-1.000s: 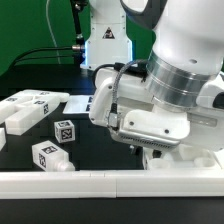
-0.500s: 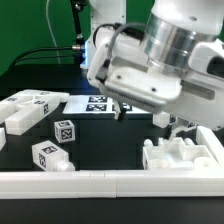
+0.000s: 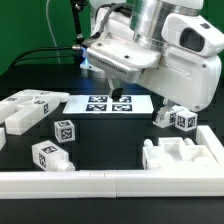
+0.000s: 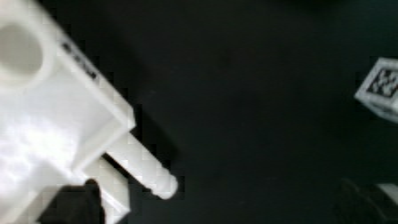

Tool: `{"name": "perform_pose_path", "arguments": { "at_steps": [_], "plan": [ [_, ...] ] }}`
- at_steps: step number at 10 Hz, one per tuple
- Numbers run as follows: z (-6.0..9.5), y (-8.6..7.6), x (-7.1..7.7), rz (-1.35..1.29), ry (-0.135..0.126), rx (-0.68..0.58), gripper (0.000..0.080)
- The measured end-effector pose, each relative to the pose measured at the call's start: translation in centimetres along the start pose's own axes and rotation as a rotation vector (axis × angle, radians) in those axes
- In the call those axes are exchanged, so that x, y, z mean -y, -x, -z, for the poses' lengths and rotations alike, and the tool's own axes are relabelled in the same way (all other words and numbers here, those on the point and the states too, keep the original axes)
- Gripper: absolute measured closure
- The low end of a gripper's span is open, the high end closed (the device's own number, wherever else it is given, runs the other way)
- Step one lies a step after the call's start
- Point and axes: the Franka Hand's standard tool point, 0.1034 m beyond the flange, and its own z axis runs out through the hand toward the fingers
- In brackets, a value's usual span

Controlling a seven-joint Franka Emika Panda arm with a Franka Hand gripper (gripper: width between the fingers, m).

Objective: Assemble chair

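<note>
over the far black worktop [image 3: 110,135], gripper [image 3: 118,97] open; align squarely above white tagged plastic chair block [image 3: 176,118] before descending.

Exterior view. The marker board [image 3: 110,103] is lying flat on the black table [image 3: 110,140], just toward 12 o'clock from centre. A long white border rail [image 3: 100,182] is running across at 6 o'clock. A green backdrop [image 3: 30,30] is standing at 10 o'clock, with a black cable [image 3: 45,50] trailing before it.
</note>
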Motion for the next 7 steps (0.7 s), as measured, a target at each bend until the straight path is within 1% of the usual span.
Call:
{"name": "perform_pose_path", "arguments": {
  "at_steps": [1, 2, 3, 4, 5, 6, 7],
  "plan": [
    [-0.3, 0.0, 0.1, -0.100, 0.008, -0.003, 0.0151],
    [-1.1, 0.1, 0.8, -0.248, 0.017, -0.013, 0.0151],
    [-1.3, -0.2, 1.3, -0.429, -0.001, -0.019, 0.0151],
    [-1.2, -0.5, 1.2, -0.570, -0.017, -0.019, 0.0151],
    [-1.1, -0.8, 1.1, -0.694, -0.041, -0.019, 0.0151],
    [-1.1, -0.9, 0.9, -0.708, -0.036, -0.025, 0.0151],
    [-1.1, -1.0, 0.8, -0.801, -0.038, -0.029, 0.0151]
  ]
}}
